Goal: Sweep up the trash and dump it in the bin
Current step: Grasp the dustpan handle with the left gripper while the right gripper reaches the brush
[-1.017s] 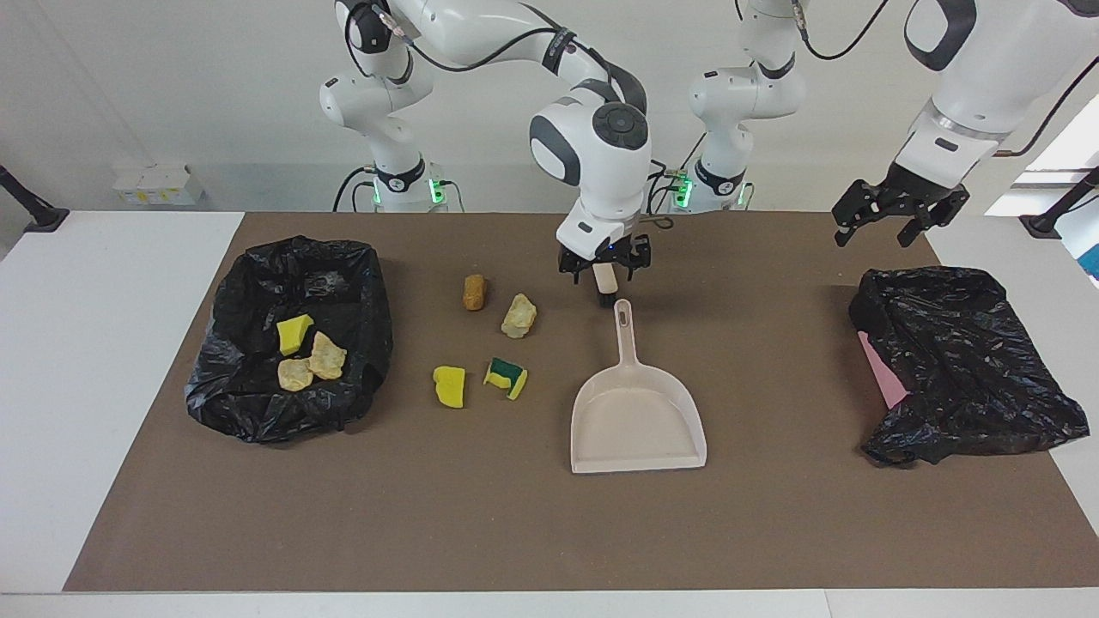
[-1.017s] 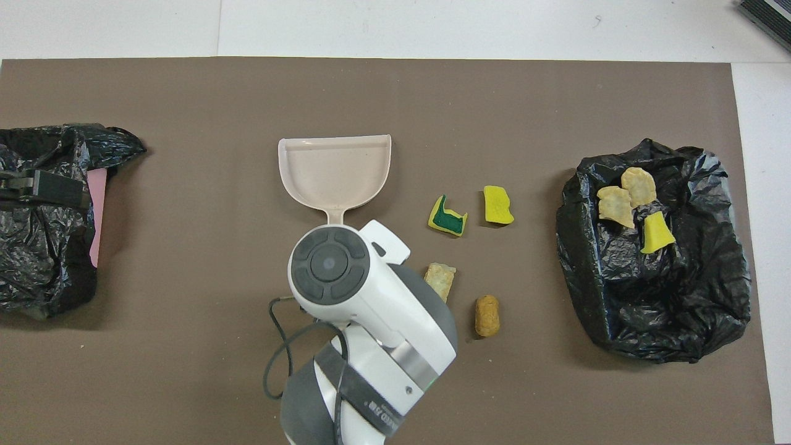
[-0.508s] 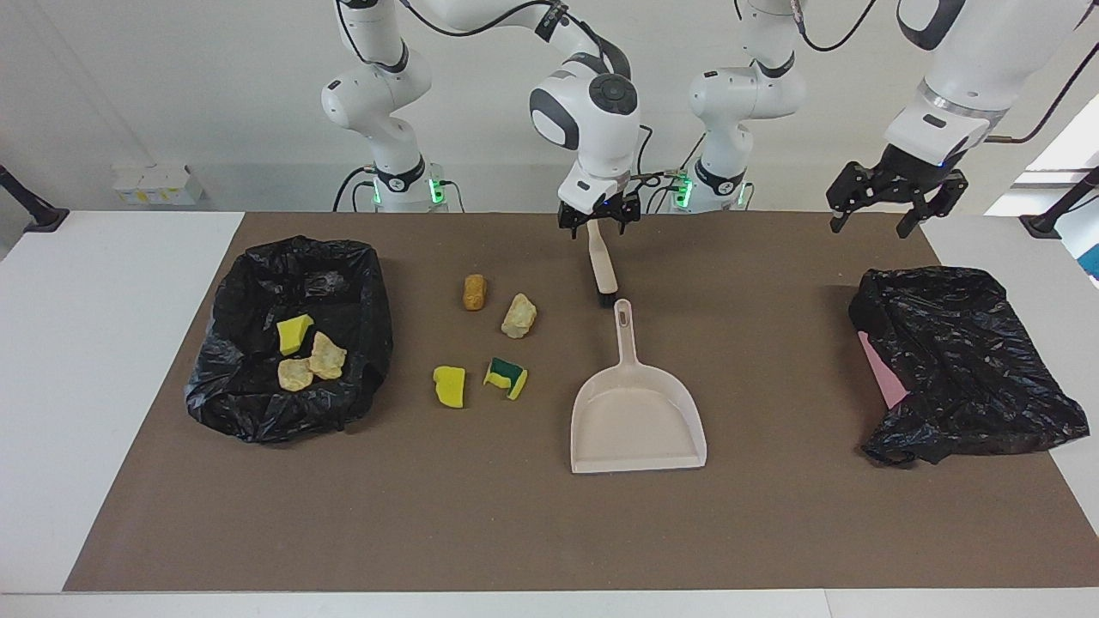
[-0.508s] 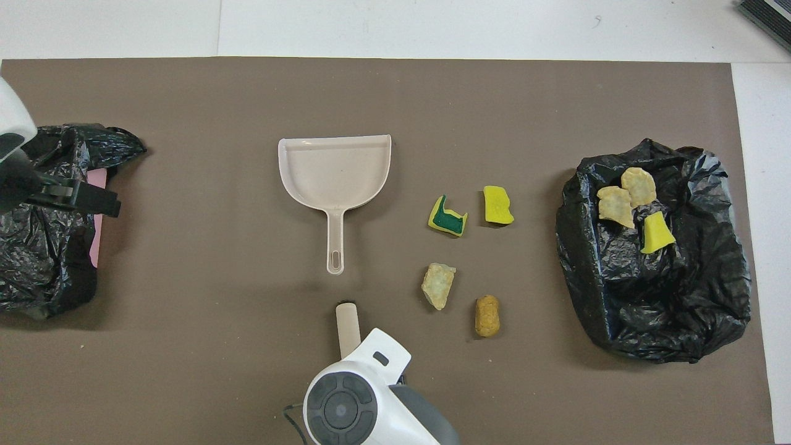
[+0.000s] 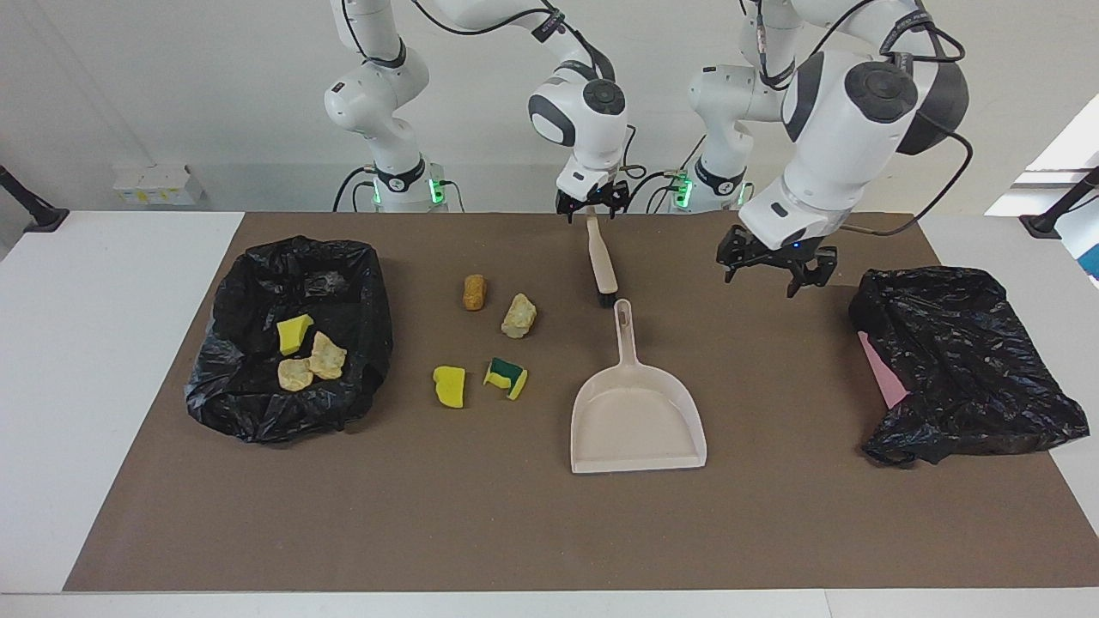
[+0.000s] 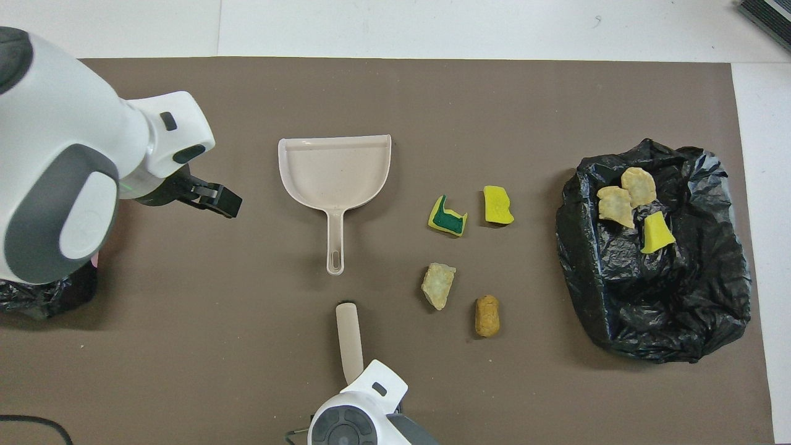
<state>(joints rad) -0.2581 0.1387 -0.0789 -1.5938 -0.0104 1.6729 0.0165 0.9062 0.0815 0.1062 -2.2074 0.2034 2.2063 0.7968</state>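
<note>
Four pieces of trash lie on the brown mat: a brown lump (image 5: pixel 474 292), a beige chunk (image 5: pixel 519 315), a yellow sponge bit (image 5: pixel 449 385) and a yellow-green sponge (image 5: pixel 506 378). Three more scraps (image 5: pixel 311 354) sit in the black-bagged bin (image 5: pixel 258 403) at the right arm's end. The beige dustpan (image 5: pixel 635 421) lies beside the loose trash, its handle toward the robots. A small brush (image 5: pixel 602 266) lies flat just nearer the robots than that handle. My right gripper (image 5: pixel 591 209) hangs open above the brush's handle end, holding nothing. My left gripper (image 5: pixel 767 276) hovers open over bare mat beside the dustpan.
A crumpled black bag (image 5: pixel 962 360) with a pink edge showing (image 5: pixel 884 369) lies at the left arm's end of the table. The mat (image 5: pixel 515 515) ends at white table on both sides. In the overhead view the left wrist (image 6: pixel 68 161) covers that bag.
My right gripper drew back toward its base and sank, leaving the brush lying on the mat. My left gripper swung from over the crumpled bag toward the dustpan.
</note>
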